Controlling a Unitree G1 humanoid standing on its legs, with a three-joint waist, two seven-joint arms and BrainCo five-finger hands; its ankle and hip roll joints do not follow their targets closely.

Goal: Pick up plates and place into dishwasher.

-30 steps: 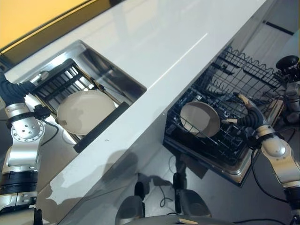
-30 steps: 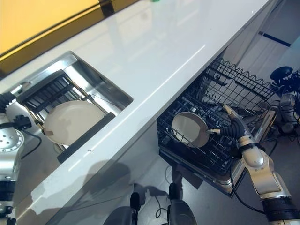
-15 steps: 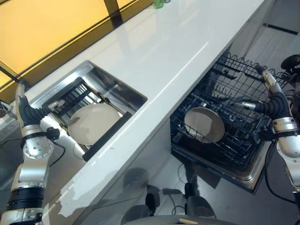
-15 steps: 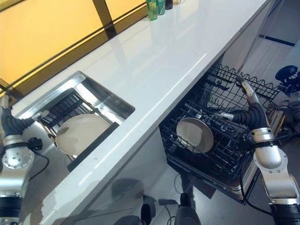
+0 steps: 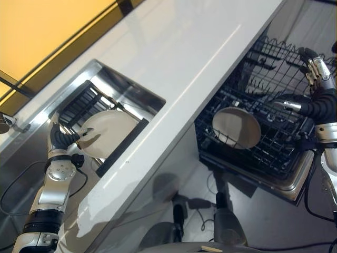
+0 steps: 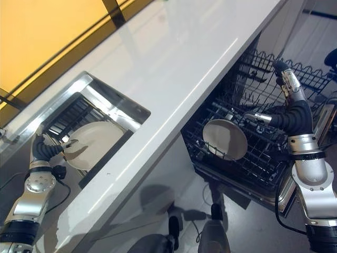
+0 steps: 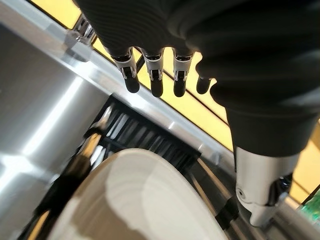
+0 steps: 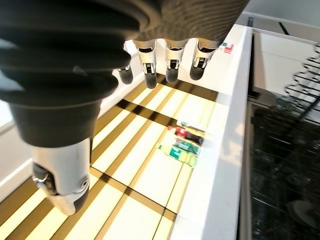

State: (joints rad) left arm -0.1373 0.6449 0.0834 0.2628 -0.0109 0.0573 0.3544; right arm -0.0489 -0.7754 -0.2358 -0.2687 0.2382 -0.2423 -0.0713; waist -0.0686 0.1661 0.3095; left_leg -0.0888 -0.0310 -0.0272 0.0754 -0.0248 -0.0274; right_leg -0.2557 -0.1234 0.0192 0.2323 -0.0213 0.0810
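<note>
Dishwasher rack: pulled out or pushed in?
Pulled out. The rack juts past the counter edge, with one plate standing in it.

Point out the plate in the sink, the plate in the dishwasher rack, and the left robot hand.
Sink plate (image 5: pixel 108 132), left eye view, face.
Rack plate (image 5: pixel 237 127), left eye view, face.
Left robot hand (image 5: pixel 59 139), left eye view, cover.

Bright, even light falls on the long glossy white surface (image 5: pixel 174 68), which carries a pale streak of glare along its length and a soft sheen near the amber backlit panel (image 5: pixel 37 37) behind it, while a dark soft-edged shadow spreads over the grey floor (image 6: pixel 158 195) below its front edge. In the left wrist view the polished steel sink wall (image 7: pixel 35 120) shows smeared white highlights, and the round cream plate (image 7: pixel 145 200) is blurred from closeness
</note>
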